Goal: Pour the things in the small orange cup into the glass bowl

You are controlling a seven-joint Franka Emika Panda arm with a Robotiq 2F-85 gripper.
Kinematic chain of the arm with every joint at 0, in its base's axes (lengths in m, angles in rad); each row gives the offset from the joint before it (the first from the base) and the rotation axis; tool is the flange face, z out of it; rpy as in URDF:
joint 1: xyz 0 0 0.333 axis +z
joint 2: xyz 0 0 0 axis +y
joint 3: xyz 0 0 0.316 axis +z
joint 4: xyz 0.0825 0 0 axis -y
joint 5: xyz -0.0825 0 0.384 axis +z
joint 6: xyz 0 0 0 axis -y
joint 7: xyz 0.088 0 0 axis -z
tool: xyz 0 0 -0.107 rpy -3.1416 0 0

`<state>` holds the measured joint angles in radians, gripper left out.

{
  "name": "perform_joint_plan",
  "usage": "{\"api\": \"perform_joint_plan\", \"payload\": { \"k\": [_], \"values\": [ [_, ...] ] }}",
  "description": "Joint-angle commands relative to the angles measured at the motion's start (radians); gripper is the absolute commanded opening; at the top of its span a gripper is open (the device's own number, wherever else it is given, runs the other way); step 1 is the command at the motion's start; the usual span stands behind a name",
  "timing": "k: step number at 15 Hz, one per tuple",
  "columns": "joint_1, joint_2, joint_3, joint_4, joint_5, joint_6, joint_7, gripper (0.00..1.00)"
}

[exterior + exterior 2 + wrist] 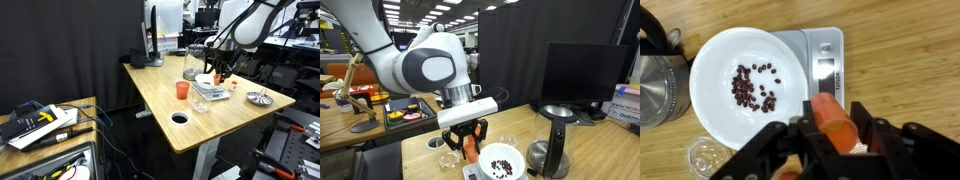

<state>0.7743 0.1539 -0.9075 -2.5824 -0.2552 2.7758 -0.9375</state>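
Observation:
My gripper (pixel 837 128) is shut on the small orange cup (pixel 828 112), which lies tilted between the fingers, above the near edge of a digital scale (pixel 826 62). In an exterior view the gripper (pixel 469 138) hangs over the table with the cup (pixel 470 149) in it. The glass bowl (pixel 707 156) stands on the table beside the scale, at the lower left of the wrist view, apart from the cup. It also shows in an exterior view (pixel 201 104). What is inside the cup is hidden.
A white bowl (pixel 715 55) with dark beans sits on the scale. A glass kettle (pixel 658 82) stands next to it. The larger, redder orange cup (pixel 181 90) and a shiny metal dish (pixel 260 97) are on the table. A cable hole (pixel 180 117) is near the table's edge.

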Motion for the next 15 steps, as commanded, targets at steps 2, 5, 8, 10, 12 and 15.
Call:
{"api": "perform_joint_plan", "payload": {
  "k": [2,5,8,10,12,15],
  "values": [
    [0.117,-0.054,-0.076,0.066,-0.234,-0.201,0.146,0.17],
    [-0.195,-0.047,0.239,0.072,-0.260,-0.159,0.193,0.42],
    [-0.277,-0.045,0.301,0.073,-0.263,-0.157,0.192,0.42],
    [-0.280,-0.046,0.308,0.073,-0.262,-0.157,0.191,0.42],
    [-0.280,-0.046,0.309,0.073,-0.262,-0.157,0.191,0.42],
    [-0.280,-0.046,0.309,0.073,-0.262,-0.157,0.191,0.42]
  ]
}}
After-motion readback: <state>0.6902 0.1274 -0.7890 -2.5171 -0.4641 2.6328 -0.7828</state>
